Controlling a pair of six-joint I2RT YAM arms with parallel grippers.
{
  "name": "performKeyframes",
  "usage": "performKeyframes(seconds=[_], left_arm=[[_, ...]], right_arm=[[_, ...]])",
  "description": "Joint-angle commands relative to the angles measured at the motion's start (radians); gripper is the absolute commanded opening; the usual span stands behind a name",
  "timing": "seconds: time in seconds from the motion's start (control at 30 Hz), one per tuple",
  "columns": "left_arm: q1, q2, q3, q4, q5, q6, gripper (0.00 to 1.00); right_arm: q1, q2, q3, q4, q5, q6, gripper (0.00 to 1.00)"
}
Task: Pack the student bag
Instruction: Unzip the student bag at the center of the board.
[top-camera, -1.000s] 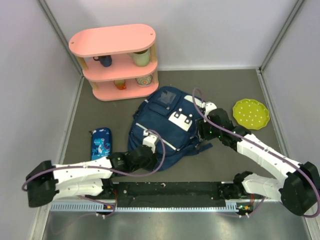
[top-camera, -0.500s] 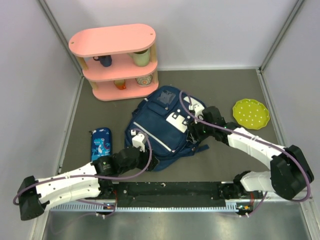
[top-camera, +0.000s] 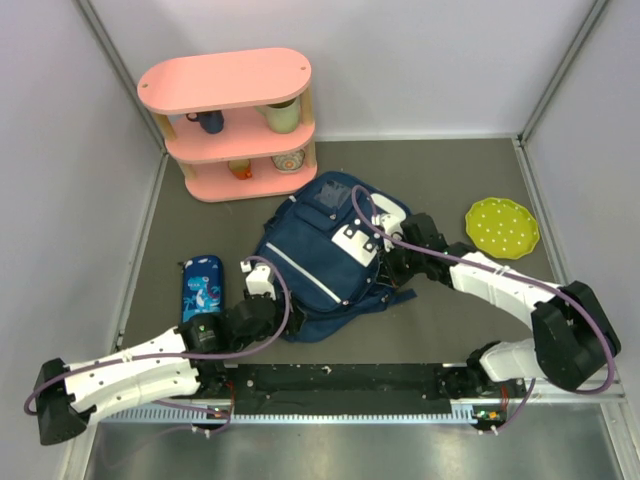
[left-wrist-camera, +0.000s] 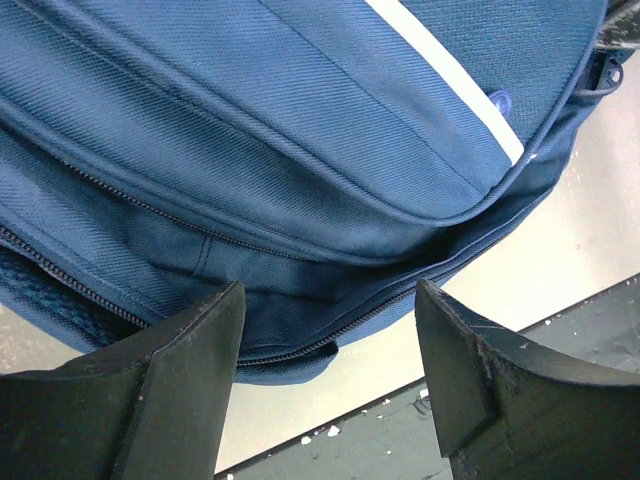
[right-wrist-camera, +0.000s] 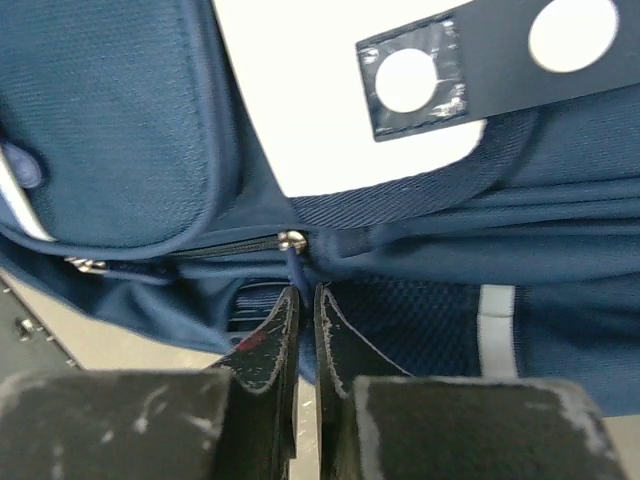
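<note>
The student bag (top-camera: 315, 255), navy with white patches and a thin white stripe, lies flat mid-table. My left gripper (top-camera: 256, 283) is at the bag's near-left edge; in the left wrist view it (left-wrist-camera: 325, 345) stands open, the bag's zipped seam (left-wrist-camera: 300, 340) just ahead of the fingertips and nothing between them. My right gripper (top-camera: 386, 264) is at the bag's right side. In the right wrist view it (right-wrist-camera: 305, 295) is shut on the blue zipper pull (right-wrist-camera: 296, 268) that hangs from a silver slider (right-wrist-camera: 292, 240).
A bright-blue pencil case (top-camera: 202, 287) lies left of the bag. A pink shelf (top-camera: 235, 120) with cups and bowls stands at the back left. A green dotted plate (top-camera: 502, 227) sits at the right. White walls close in the table.
My left gripper opened, let go of the bag and drew back to the near left. My right gripper closed on the zipper pull. The bag shifted slightly leftward.
</note>
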Motion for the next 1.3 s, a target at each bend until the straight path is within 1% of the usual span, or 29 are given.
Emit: performKeyframes(seconds=[0.0,0.13,0.17,0.33,0.37,0.43,0.47,0.5,0.53,0.57,0.6,0.63,0.7,0.73,0.77,0.8,0.87,0.93,1.03,1.07,1.13,1.2,1.27], left_arm=[[0.004,-0.001,0.03,-0.066,-0.054,-0.035,0.73],[0.004,0.002,0.053,-0.025,-0.038,-0.009,0.73],[0.004,0.005,0.062,0.009,-0.023,0.003,0.73],[0.004,0.077,0.134,0.043,0.002,0.035,0.73],[0.004,0.089,0.164,0.053,0.012,0.04,0.73],[0.004,0.13,0.194,0.086,0.058,0.045,0.73],[0.004,0.146,0.217,0.096,0.066,0.042,0.73],[0.002,0.182,0.225,0.128,0.081,0.039,0.73],[0.002,0.201,0.229,0.139,0.084,0.034,0.73],[0.004,0.236,0.237,0.144,0.081,0.022,0.73],[0.004,0.256,0.238,0.143,0.065,0.005,0.74],[0.002,0.268,0.234,0.159,0.06,-0.016,0.74],[0.004,0.301,0.214,0.188,0.075,-0.039,0.72],[0.002,0.305,0.196,0.239,0.095,-0.049,0.71],[0.002,0.324,0.186,0.269,0.118,-0.055,0.69],[0.002,0.333,0.18,0.291,0.132,-0.078,0.69],[0.002,0.363,0.165,0.326,0.146,-0.11,0.67],[-0.004,0.377,0.145,0.36,0.147,-0.147,0.67],[-0.015,0.385,0.123,0.426,0.158,-0.17,0.65],[-0.022,0.399,0.125,0.484,0.175,-0.17,0.64],[-0.035,0.423,0.157,0.486,0.178,-0.175,0.61],[-0.05,0.48,0.18,0.495,0.19,-0.188,0.59],[-0.053,0.54,0.194,0.514,0.203,-0.211,0.53]], right_arm=[[0.003,-0.058,0.022,0.02,-0.09,0.012,0.0],[0.038,-0.096,0.006,0.026,-0.133,0.046,0.0],[0.065,-0.102,0.0,0.026,-0.13,0.052,0.0],[0.133,-0.098,-0.01,0.022,-0.089,0.093,0.0],[0.145,-0.102,-0.021,0.019,-0.051,0.119,0.0],[0.184,-0.113,-0.033,0.023,-0.032,0.141,0.0],[0.204,-0.136,-0.05,0.037,0.02,0.175,0.0],[0.255,-0.145,-0.058,0.043,0.047,0.19,0.0],[0.28,-0.151,-0.067,0.051,0.069,0.202,0.0],[0.306,-0.162,-0.082,0.059,0.16,0.246,0.0],[0.354,-0.165,-0.09,0.066,0.202,0.267,0.0],[0.369,-0.168,-0.116,0.072,0.304,0.308,0.0],[0.392,-0.191,-0.155,0.115,0.376,0.339,0.0],[0.395,-0.203,-0.194,0.137,0.406,0.388,0.0],[0.397,-0.222,-0.22,0.172,0.388,0.4,0.0],[0.406,-0.265,-0.242,0.25,0.382,0.416,0.0],[0.458,-0.294,-0.28,0.31,0.403,0.452,0.0],[0.51,-0.297,-0.279,0.333,0.448,0.48,0.0],[0.543,-0.279,-0.294,0.391,0.468,0.512,0.0],[0.563,-0.271,-0.297,0.401,0.477,0.514,0.0],[0.581,-0.25,-0.293,0.396,0.523,0.526,0.0],[0.599,-0.245,-0.296,0.398,0.546,0.526,0.0],[0.61,-0.254,-0.311,0.421,0.569,0.529,0.0]])
